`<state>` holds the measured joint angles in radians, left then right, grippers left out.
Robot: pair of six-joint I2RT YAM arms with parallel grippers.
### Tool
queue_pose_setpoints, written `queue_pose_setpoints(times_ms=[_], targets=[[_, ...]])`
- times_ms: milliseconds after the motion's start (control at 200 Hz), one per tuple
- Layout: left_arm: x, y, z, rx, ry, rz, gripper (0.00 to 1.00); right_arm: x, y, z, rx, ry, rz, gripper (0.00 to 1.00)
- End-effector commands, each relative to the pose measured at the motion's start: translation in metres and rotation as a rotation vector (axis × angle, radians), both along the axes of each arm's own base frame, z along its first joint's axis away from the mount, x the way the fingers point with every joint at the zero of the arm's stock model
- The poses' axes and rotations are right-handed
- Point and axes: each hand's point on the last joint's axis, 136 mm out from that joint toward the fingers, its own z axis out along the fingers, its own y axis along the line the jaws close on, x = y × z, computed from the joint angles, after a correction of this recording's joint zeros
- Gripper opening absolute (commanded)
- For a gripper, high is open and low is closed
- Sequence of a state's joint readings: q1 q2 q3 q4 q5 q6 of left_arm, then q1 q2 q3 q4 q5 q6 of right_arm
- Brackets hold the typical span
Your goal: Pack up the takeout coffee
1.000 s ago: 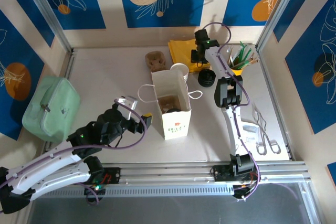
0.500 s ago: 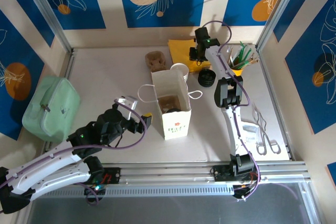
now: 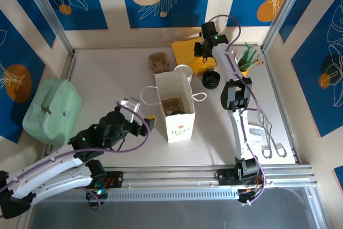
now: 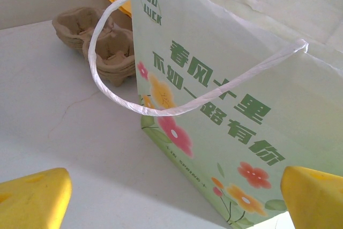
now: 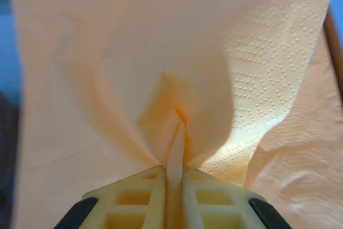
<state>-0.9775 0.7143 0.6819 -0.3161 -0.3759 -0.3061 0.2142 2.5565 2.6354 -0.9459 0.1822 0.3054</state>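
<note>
Takeout coffee (image 3: pixel 177 113): probably the dark lid low inside the paper bag (image 3: pixel 180 126), mid-table (image 3: pixel 107 84); it is too shadowed for you to confirm.

Right gripper (image 5: pixel 174 171): clamped on a napkin (image 5: pixel 182 73) at the far edge. Risk: several sheets could lift together.

Left gripper (image 3: pixel 150 123): jaws apart beside the bag. It could snag the handle (image 4: pixel 107 87).

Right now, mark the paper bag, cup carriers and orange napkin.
paper bag (image 4: pixel 230 148), left wrist view, printed wall
cup carriers (image 4: pixel 120 71), left wrist view, front edge
orange napkin (image 5: pixel 177 127), right wrist view, pinched fold
</note>
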Motion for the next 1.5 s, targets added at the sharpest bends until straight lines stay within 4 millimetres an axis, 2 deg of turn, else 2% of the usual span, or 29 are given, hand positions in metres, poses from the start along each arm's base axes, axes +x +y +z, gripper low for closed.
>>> queue_pose_setpoints(times_ms=[0, 145, 415, 645, 815, 990, 1121, 1216, 1311, 1496], targets=[[-0.002, 0.003, 0.011, -0.021, -0.016, 0.008, 1.0, -0.011, -0.005, 0.086, 0.027, -0.131, 0.014, 0.13], [-0.002, 0.005, 0.008, -0.024, -0.013, 0.016, 0.99, -0.03, -0.01, 0.141, 0.018, -0.208, 0.026, 0.11], [-0.001, 0.012, 0.014, 0.005, -0.006, 0.044, 0.99, -0.092, -0.024, 0.227, -0.023, -0.299, 0.038, 0.1], [-0.007, 0.014, 0.016, -0.047, 0.002, 0.036, 1.0, -0.17, -0.014, 0.286, -0.001, -0.344, 0.121, 0.1], [-0.011, 0.018, 0.014, -0.057, 0.011, 0.034, 0.99, -0.237, 0.003, 0.313, 0.087, -0.338, 0.188, 0.11], [-0.013, 0.022, 0.01, -0.06, 0.011, 0.036, 0.99, -0.303, 0.032, 0.32, 0.201, -0.288, 0.287, 0.11], [-0.013, 0.023, 0.01, -0.056, 0.011, 0.038, 0.99, -0.336, 0.046, 0.307, 0.161, -0.252, 0.327, 0.11], [-0.012, 0.023, 0.009, -0.056, 0.008, 0.042, 1.0, -0.352, 0.05, 0.296, 0.146, -0.233, 0.306, 0.1], [-0.011, 0.019, 0.008, -0.07, 0.009, 0.036, 0.99, -0.367, 0.063, 0.284, 0.147, -0.227, 0.331, 0.11], [-0.01, 0.014, 0.007, -0.068, 0.014, 0.028, 0.99, -0.373, 0.077, 0.259, 0.115, -0.191, 0.331, 0.1]])
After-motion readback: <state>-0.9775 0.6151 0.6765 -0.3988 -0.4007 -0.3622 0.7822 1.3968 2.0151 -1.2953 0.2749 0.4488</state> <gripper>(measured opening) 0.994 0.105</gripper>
